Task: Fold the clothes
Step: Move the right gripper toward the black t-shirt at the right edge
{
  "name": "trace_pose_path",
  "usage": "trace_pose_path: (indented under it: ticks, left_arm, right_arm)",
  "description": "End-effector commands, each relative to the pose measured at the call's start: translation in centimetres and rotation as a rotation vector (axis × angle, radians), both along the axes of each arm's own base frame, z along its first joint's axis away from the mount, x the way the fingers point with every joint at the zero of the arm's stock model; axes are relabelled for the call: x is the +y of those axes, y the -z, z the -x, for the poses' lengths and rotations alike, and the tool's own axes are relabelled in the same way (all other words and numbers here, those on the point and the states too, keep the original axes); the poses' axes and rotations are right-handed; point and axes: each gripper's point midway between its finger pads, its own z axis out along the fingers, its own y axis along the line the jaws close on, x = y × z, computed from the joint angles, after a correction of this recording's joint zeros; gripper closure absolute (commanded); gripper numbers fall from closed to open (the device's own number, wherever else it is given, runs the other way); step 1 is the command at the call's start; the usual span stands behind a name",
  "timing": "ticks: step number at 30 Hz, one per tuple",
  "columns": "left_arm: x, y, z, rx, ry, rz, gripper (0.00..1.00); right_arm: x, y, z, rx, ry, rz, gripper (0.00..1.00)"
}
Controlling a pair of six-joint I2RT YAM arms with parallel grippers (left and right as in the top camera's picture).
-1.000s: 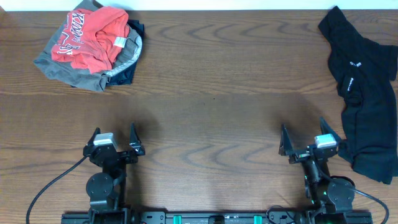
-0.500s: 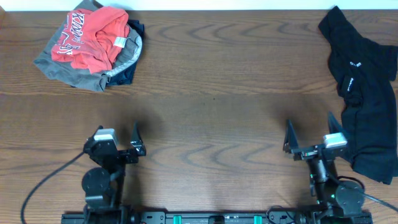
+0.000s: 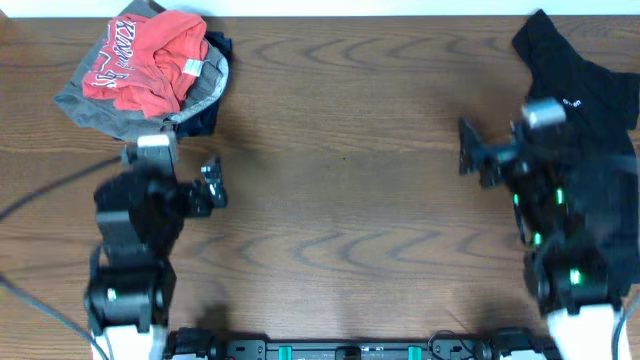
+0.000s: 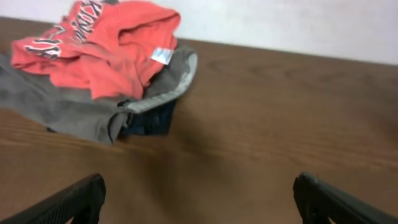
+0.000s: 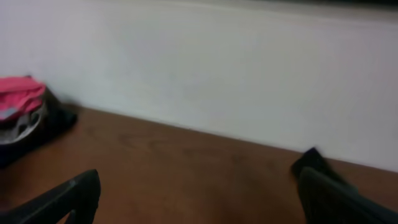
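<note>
The left fingers (image 4: 73, 200) are spread wide with nothing between them, exactly as a second ago. In the left wrist view only bare wood lies in the gap. The right fingers (image 5: 69, 199) are equally wide apart and empty, also unchanged.

What differs is where the arms are. A second ago both were folded low at the near edge of the brown wooden table (image 3: 340, 150). Now both are raised and stretched forward, blurred in the overhead view.

The left arm has come up to just short of the pile of coloured clothing at the far left corner. The left wrist camera looks straight at this pile. It holds a crumpled red shirt with white lettering (image 3: 150, 60) on top, a grey garment (image 3: 95, 105) beneath it, and a dark blue piece (image 4: 149, 121) peeking out below. The fingers are near the pile but apart from it.

The right arm has moved forward along the right side, and from overhead it now covers the lower part of the long black soft-fabric garment (image 3: 560, 65). That garment lies unfolded along the table's far right edge in the same place as before, with small white logo marks showing. Whether the arm touches the cloth cannot be told. The right wrist camera shows the table, a white wall (image 5: 217, 74) and a dark tip of fabric at right.
</note>
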Motion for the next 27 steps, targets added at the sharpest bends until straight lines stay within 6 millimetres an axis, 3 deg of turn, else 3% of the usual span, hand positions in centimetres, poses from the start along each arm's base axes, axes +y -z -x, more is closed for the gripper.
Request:
trace_pose_path:
  ticks: [1,7,11,18,24,27]
  left_arm:
    - [-0.3,-0.9,-1.7,0.047,0.048,-0.035,0.02]
    - [-0.2,1.6,-3.1,0.277,0.057,-0.025,0.02]
    - [-0.2,4.7,-3.6,0.413,0.071,-0.028,0.02]
    - [-0.2,9.9,-4.2,0.584,0.076,-0.014,0.02]
    - [-0.2,13.1,-3.8,0.703,0.080,-0.003,0.02]
    - [-0.4,13.3,-3.8,0.710,0.087,0.006,0.02]
  right_arm:
    - [0.9,-0.5,-2.8,0.076,-0.061,0.003,0.01]
    - [1.3,3.2,-8.4,0.329,-0.060,0.014,0.01]
    - [1.7,6.3,-11.0,0.473,-0.068,0.017,0.01]
    - [1.0,9.7,-14.4,0.497,-0.019,0.038,0.01]
    - [-6.1,10.1,-16.4,0.466,0.202,0.046,0.01]
    - [-12.5,9.6,-16.7,0.433,0.337,-0.017,0.01]
